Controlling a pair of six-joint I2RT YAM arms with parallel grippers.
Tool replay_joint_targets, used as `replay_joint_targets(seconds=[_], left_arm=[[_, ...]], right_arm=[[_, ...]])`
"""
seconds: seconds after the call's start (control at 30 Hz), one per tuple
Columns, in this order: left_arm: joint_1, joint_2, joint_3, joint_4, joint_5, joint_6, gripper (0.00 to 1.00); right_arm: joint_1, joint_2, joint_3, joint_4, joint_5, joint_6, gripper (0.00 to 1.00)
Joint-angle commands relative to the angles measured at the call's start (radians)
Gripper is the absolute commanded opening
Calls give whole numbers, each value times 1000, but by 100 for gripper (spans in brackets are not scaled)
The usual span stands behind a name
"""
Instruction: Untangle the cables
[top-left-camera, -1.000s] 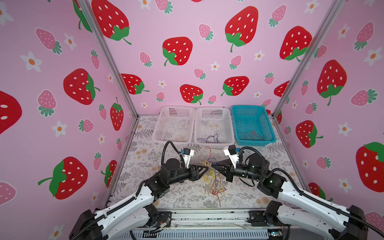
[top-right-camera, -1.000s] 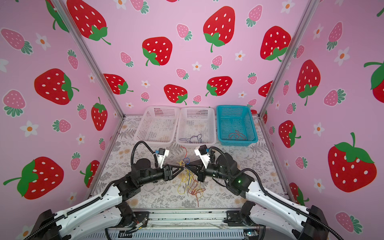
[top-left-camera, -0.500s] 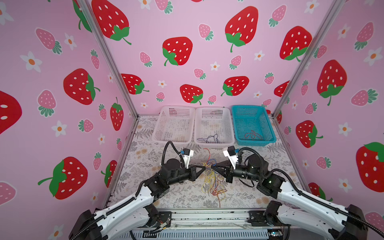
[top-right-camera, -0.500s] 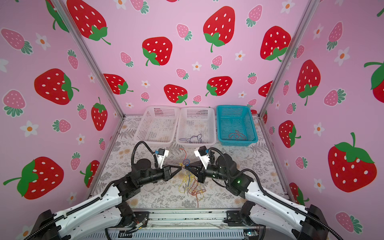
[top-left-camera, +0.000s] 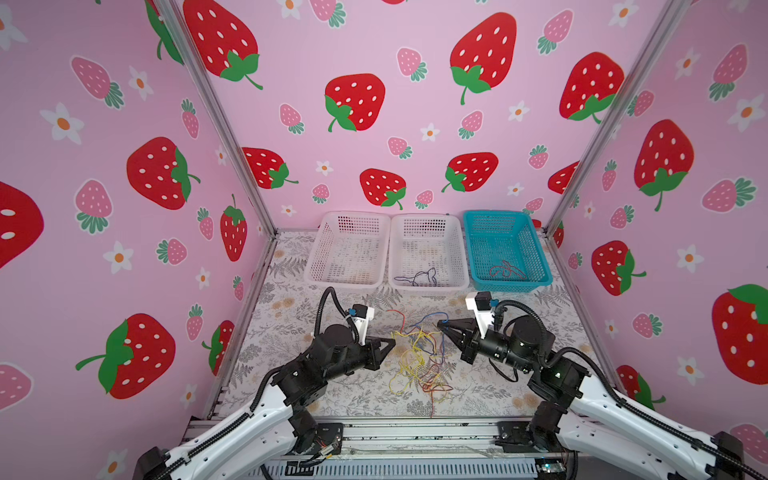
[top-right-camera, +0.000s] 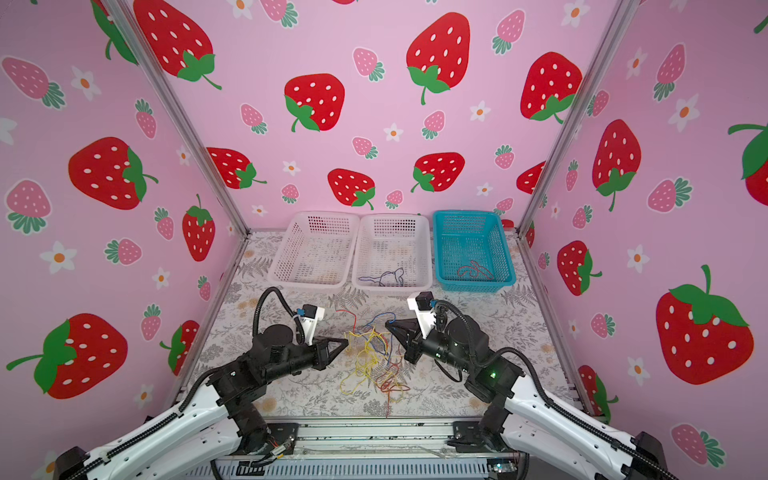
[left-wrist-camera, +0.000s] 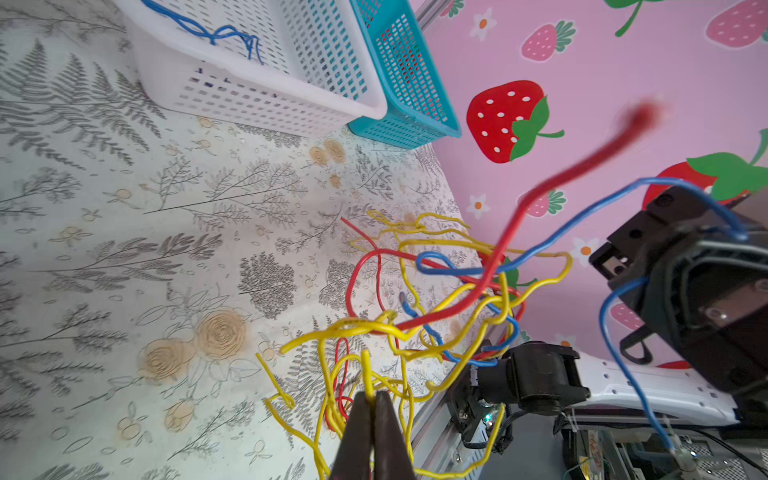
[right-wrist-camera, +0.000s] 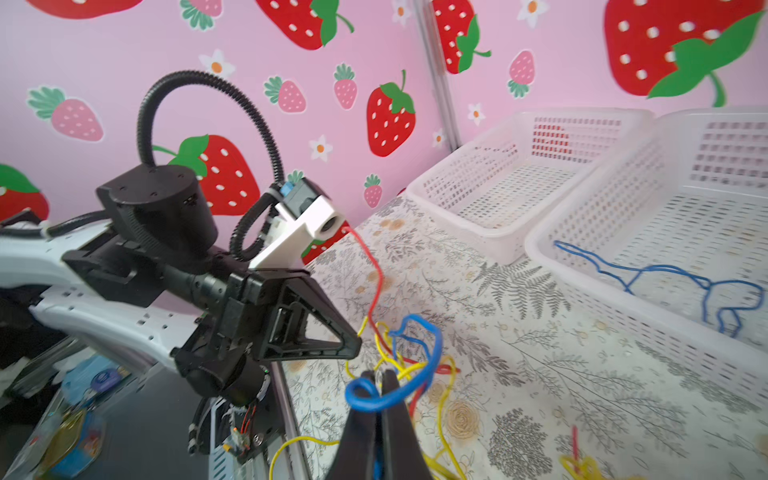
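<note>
The cables (top-left-camera: 417, 361) are a loose tangle of thin yellow, red and blue wires on the patterned mat, seen between both arms in both top views (top-right-camera: 374, 365). My left gripper (top-left-camera: 392, 341) is at the tangle's left edge. The left wrist view shows it (left-wrist-camera: 371, 395) shut on a yellow cable (left-wrist-camera: 365, 370). My right gripper (top-left-camera: 439, 324) is at the tangle's far right side. In the right wrist view it (right-wrist-camera: 379, 374) is shut on a blue cable (right-wrist-camera: 432, 345), which loops round its tips. One red cable (left-wrist-camera: 552, 187) sticks up free.
Three baskets stand along the back wall. The left white basket (top-left-camera: 345, 284) shows no cable, the middle white basket (top-left-camera: 428, 287) holds a dark blue cable (top-left-camera: 415, 278), and the teal basket (top-left-camera: 513, 286) holds a red cable (top-left-camera: 505, 270). A metal rail (top-left-camera: 415, 432) runs along the front edge.
My left gripper has closed on a yellow cable and drawn back to the left. The right gripper, still shut, has pulled to the right, spreading the tangle.
</note>
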Motion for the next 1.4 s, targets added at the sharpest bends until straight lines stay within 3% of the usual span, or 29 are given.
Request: replay_joint_targets(seconds=[0.0,0.17,0.4,0.53,0.67,0.9,1.0,1.1,1.3,1.37], left_arm=[[21,-58,-11,-170,-62,22,0],[75,-148,-27,-281,-97,21,0],[97,-161,-13,-320,-127,16,0],[126,-168,37,-389,-154,26,0],[166,-182,85,-468,-168,31,0],[202,-255,191,-598,-291,35,0],[210,-300,202,-564,-241,43,0],[210,-328,208,-523,-203,50,0],[213,-298,192,-411,-61,66,0],[212,-278,176,-377,-16,55,0]], right_arm=[[-45,-61,-21,3,169,49,0],[-152,-145,-66,-38,255,148,0],[-302,-187,-93,-62,137,212,0],[-363,-259,-70,-210,308,227,0],[-401,-268,-61,-250,277,227,0],[-446,-239,-47,-383,380,268,0],[-453,-194,-54,-385,334,260,0],[-454,-117,-68,-351,212,229,0],[-452,-26,-166,-101,-190,177,0],[-439,-22,-195,-32,-253,193,0]])
